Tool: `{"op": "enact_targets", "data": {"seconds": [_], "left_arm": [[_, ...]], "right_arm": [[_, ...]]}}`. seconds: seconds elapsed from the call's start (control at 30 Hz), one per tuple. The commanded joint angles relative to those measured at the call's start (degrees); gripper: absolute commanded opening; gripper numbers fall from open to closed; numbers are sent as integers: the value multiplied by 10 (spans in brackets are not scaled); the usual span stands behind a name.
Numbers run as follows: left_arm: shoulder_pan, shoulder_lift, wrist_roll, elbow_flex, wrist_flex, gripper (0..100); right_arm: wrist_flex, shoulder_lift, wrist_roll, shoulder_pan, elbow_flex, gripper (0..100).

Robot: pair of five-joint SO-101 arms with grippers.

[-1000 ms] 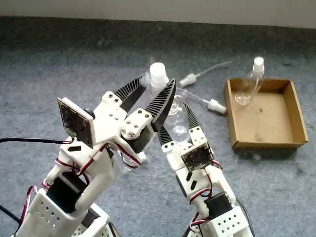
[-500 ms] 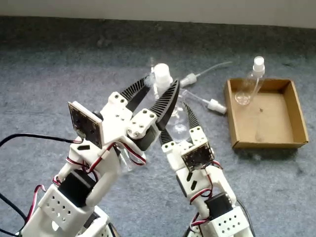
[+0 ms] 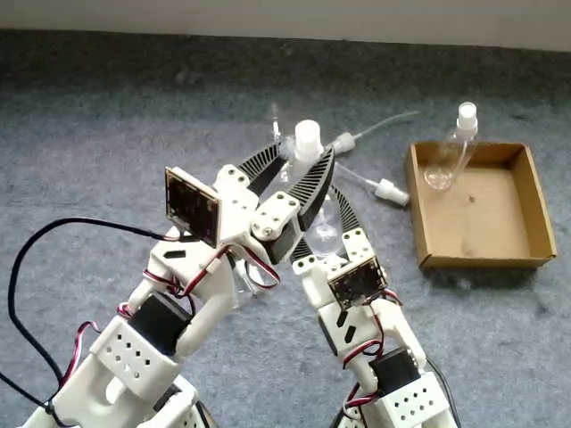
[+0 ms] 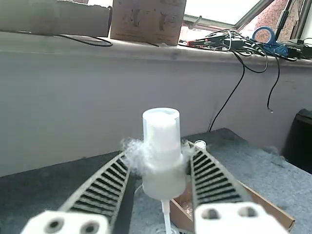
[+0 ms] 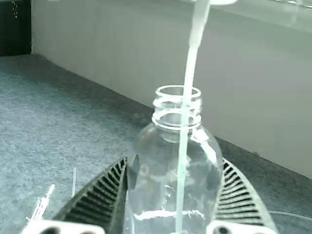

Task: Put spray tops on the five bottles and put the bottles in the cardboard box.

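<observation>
My left gripper (image 3: 308, 152) is shut on a white spray top (image 3: 308, 137), held upright with its thin tube (image 5: 187, 92) hanging down. Just below it, my right gripper (image 3: 321, 212) is shut on a clear open-necked bottle (image 3: 325, 234), standing upright. In the right wrist view the tube crosses the bottle's neck (image 5: 177, 105); whether it runs inside I cannot tell. The left wrist view shows the spray top (image 4: 162, 146) between the ribbed fingers (image 4: 105, 187). A cardboard box (image 3: 526, 201) lies to the right, with a capped bottle (image 3: 451, 152) leaning on its far wall.
Two loose spray tops (image 3: 343, 141) (image 3: 391, 189) lie on the grey carpet between the arms and the box. A clear bottle (image 5: 34, 210) lies on its side near the right gripper. A grey wall runs along the table's far edge.
The left arm has carried the spray top to the right, from left of the held bottle to above it. The right arm and its bottle have stayed put.
</observation>
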Motion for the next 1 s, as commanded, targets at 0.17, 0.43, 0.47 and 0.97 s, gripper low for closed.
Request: {"op": "enact_targets", "data": {"seconds": [0.17,0.43,0.47,0.97], "left_arm": [[-4,5,2,-7,-12,5],[-32,5,3,-7,-12,5],[-32,5,3,-7,-12,5],[-31,6,4,-7,-12,5]], "right_arm": [[-7,-7,1,-4,78,166],[-8,-7,1,-8,78,166],[-8,-7,1,-7,77,166],[147,-7,0,-5,-113,166]]}}
